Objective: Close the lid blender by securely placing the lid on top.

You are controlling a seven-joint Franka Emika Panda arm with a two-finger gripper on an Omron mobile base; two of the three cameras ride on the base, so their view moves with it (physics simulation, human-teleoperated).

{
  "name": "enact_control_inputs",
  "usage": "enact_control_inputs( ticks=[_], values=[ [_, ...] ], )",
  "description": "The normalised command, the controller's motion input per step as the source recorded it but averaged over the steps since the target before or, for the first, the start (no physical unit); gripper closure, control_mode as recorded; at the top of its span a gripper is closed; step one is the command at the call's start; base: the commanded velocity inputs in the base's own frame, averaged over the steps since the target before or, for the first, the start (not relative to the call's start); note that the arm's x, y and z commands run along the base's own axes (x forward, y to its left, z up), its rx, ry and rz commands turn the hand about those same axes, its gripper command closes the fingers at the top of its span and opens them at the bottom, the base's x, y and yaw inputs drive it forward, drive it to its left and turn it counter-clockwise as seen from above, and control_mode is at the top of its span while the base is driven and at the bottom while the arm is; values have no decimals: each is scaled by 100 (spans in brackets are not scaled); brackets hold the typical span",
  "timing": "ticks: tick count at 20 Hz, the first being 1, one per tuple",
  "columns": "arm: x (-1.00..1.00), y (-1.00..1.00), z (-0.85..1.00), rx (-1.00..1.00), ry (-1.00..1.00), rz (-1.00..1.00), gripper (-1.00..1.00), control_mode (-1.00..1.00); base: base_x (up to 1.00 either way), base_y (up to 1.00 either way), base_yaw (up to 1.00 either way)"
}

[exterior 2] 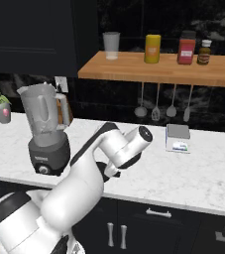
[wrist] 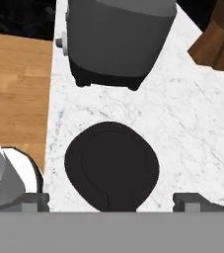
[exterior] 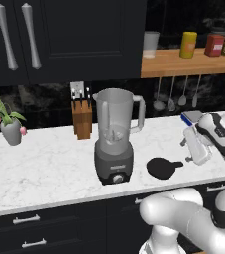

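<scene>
Left base view, room: the marble counter (exterior: 44,163) lay bare and wide to the left of the blender (exterior: 115,136); the lid (exterior: 161,167) lay near the front edge, just right of the motor base, apart from it.
Left base view, gripper: the gripper (exterior: 187,144) hung above the counter to the right of the lid; I could not tell its gap from here.
Left base view, count: one knife block (exterior: 82,111) behind the blender, one potted plant (exterior: 7,121) far left.
Right base view, blender: the jar stood upright with its mouth uncovered and its handle at the side; four utensils (exterior 2: 163,105) hung under the shelf (exterior 2: 158,69).
Hand view, lid: one flat matte black disc on the marble, between two fingertips (wrist: 34,201) set wide apart, holding nothing.
</scene>
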Motion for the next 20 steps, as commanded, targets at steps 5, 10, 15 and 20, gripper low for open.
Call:
enact_control_inputs(
  ticks=[5,10,15,20],
  values=[
    [-2,1,-33,-12,0,11,-100,-100,0,0,0],
    [-1,21,-41,-13,0,5,-100,-100,0,0,0],
    [13,16,-33,-13,0,0,-100,-100,0,0,0],
    [14,-9,-28,-1,0,0,-100,-100,0,0,0]
  ],
)
